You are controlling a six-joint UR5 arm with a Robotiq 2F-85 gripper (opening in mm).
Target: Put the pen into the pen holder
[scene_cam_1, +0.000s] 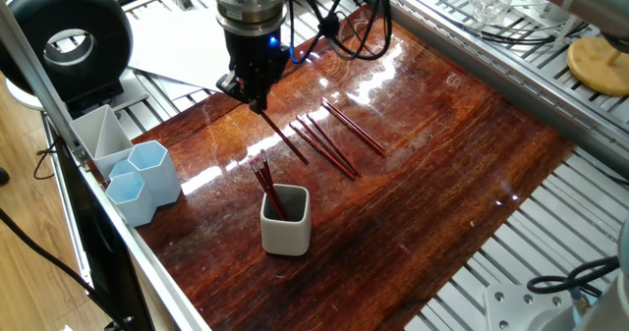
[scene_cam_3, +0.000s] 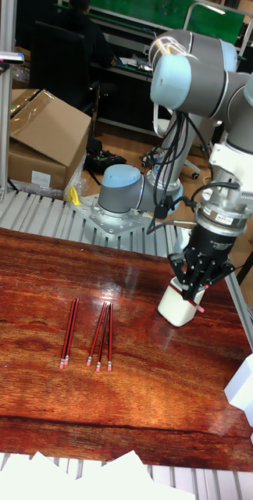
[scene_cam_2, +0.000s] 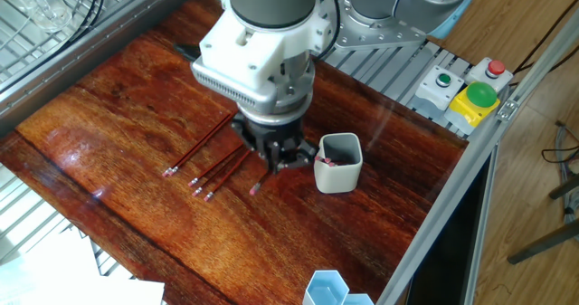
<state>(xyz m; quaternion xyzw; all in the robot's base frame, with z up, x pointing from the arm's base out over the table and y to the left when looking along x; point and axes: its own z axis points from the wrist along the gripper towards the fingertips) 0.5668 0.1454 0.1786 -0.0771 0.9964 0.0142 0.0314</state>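
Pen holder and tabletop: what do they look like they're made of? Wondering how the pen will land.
The pen holder looks like matte off-white plastic or ceramic: thick walls, rounded corners, no glare; I can't tell which. The tabletop looks like reddish-brown wood, or wood veneer, under a glossy coat: streaky grain and bright light reflections. The pen in the gripper is thin and dark red; its material is unclear.
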